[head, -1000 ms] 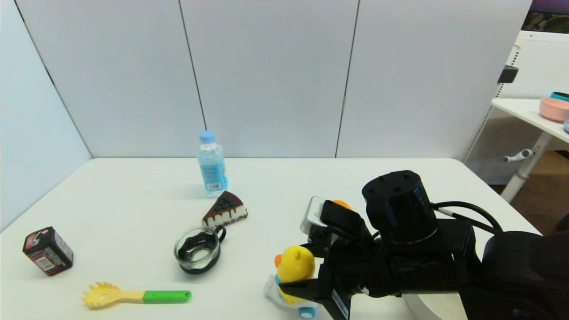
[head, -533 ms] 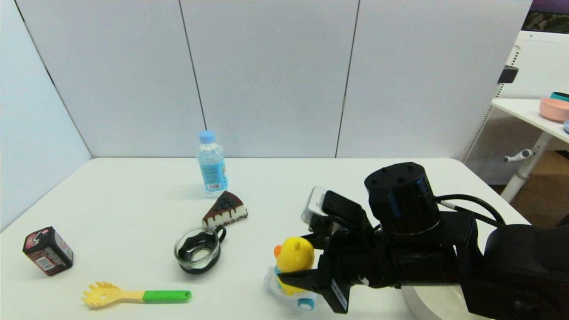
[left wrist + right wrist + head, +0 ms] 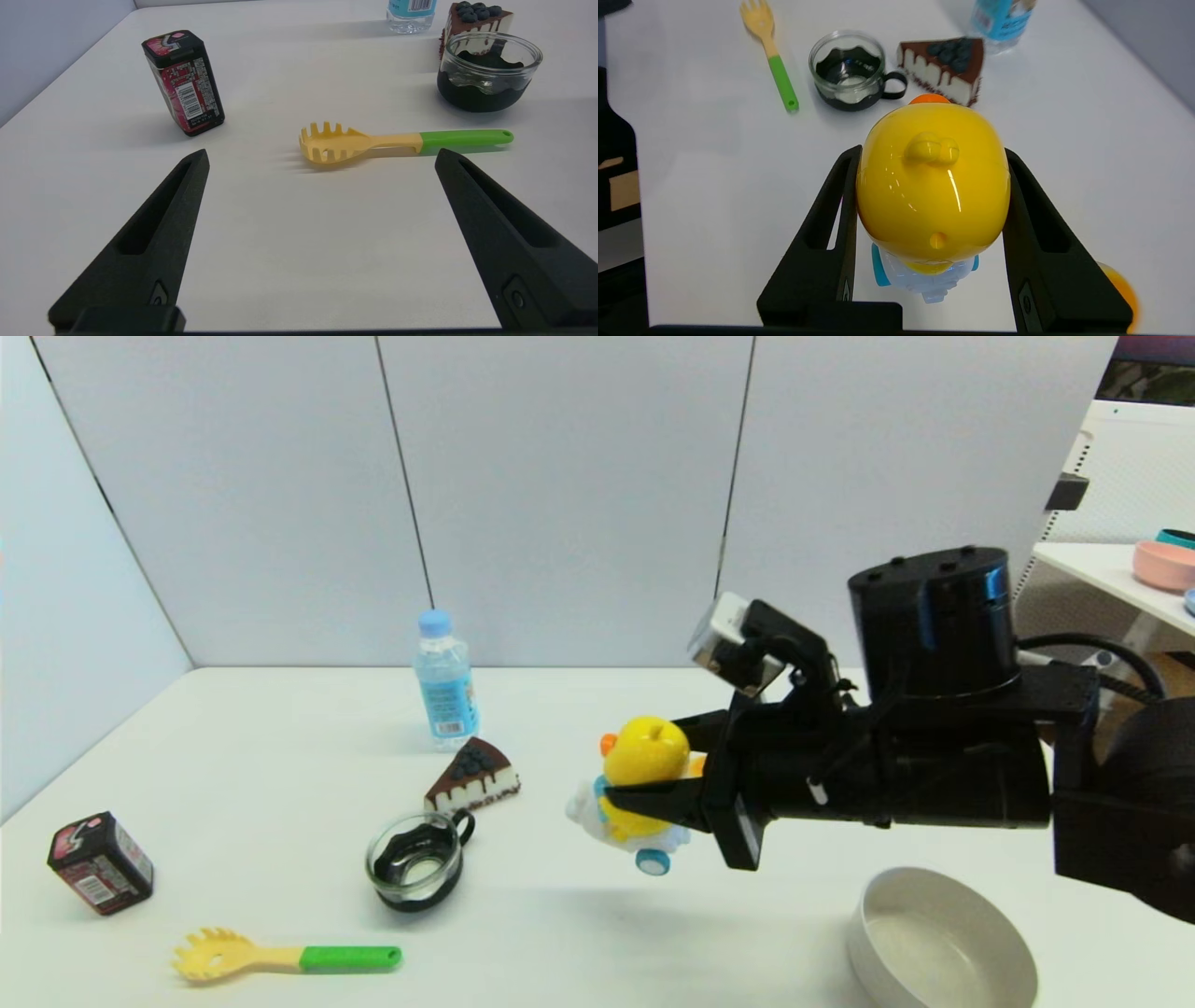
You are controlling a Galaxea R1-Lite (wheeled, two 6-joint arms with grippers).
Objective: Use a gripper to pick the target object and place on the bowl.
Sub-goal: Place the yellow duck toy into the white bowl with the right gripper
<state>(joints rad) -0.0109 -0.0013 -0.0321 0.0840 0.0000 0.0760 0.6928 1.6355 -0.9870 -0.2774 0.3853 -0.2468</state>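
**A:** what's the right gripper [image 3: 644, 770] doing? jaws look clamped on the duck [image 3: 640, 767]?

**B:** yep, pinched on both sides of its head, duck's up off the surface [image 3: 280, 747]. Bowl [image 3: 941, 945] sits lower right of it, near the front edge, apart.

**A:** anything close by?

**B:** glass cup [image 3: 417, 859], cake slice [image 3: 474, 775], bottle [image 3: 445, 679] off to the left. Open room between duck and bowl. Left gripper [image 3: 322, 158] hangs with jaws wide apart near the yellow spoon [image 3: 397, 142].
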